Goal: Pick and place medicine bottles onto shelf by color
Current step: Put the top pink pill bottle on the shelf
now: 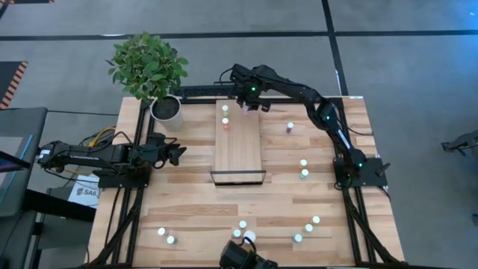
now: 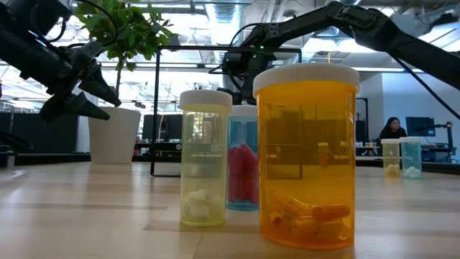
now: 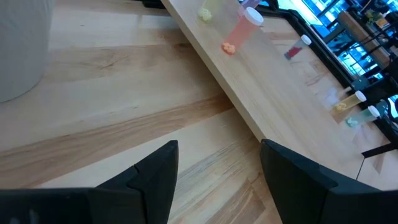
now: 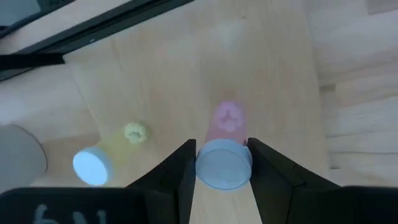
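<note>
The shelf (image 1: pixel 237 149) is a light-wood plank in the middle of the table, with a dark frame at its near end. A yellow bottle (image 1: pixel 225 109) and an orange-pink bottle (image 1: pixel 226 122) stand on its far end. My right gripper (image 1: pixel 245 110) is above the shelf's far end, to the right of the yellow bottle (image 4: pixel 99 160), and is shut on a pink bottle (image 4: pixel 225 134). My left gripper (image 1: pixel 179 153) is open and empty over the table, left of the shelf, and shows in its own wrist view (image 3: pixel 217 174). Other bottles stand about the table. My right gripper pinches the pink bottle's white cap (image 4: pixel 224 167) between its two fingers (image 4: pixel 180 168), one on each side. The fingers come from above, pointing down. The bottle is upright below them, over the shelf. I cannot tell whether its base rests on the plank.
A potted plant (image 1: pixel 166 107) stands at the far left. A pink bottle (image 1: pixel 290 127) and two bottles (image 1: pixel 304 168) stand right of the shelf. Several bottles stand along the near edge (image 1: pixel 243 230), among them a big orange one (image 2: pixel 307 155).
</note>
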Robot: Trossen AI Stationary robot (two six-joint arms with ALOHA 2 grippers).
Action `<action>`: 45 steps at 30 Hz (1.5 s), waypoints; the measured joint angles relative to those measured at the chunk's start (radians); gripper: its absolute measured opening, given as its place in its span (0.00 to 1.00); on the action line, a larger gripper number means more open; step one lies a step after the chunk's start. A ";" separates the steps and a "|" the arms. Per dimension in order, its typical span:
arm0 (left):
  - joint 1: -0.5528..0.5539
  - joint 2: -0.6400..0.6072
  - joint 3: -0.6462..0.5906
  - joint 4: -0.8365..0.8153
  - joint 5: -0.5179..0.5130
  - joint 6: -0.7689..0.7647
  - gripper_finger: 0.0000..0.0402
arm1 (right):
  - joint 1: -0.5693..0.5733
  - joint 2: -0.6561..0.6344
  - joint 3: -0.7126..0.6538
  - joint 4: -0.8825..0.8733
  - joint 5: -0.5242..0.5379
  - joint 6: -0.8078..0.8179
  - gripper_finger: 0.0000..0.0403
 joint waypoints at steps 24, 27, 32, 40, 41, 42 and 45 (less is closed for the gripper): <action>0.000 0.000 0.000 0.000 0.000 0.000 0.53 | -0.036 0.000 0.000 -0.090 -0.002 -0.151 0.38; 0.000 0.000 0.000 0.000 0.000 0.000 0.53 | -0.047 -0.001 -0.001 -0.093 -0.007 -0.151 0.38; 0.000 0.000 0.000 0.000 0.000 0.000 0.53 | -0.041 0.008 -0.003 -0.079 -0.027 -0.147 0.38; 0.000 0.000 0.000 0.000 0.000 0.000 0.53 | -0.041 0.031 -0.004 -0.076 -0.056 -0.151 0.42; 0.000 0.000 0.000 0.000 0.000 0.000 0.53 | -0.041 0.032 -0.005 -0.076 -0.058 -0.151 0.43; 0.000 0.000 0.000 0.000 0.000 0.000 0.53 | -0.041 0.032 -0.005 -0.072 -0.058 -0.151 0.43; 0.000 0.000 0.000 0.000 0.000 0.000 0.53 | -0.040 0.031 -0.003 -0.073 -0.054 -0.151 0.45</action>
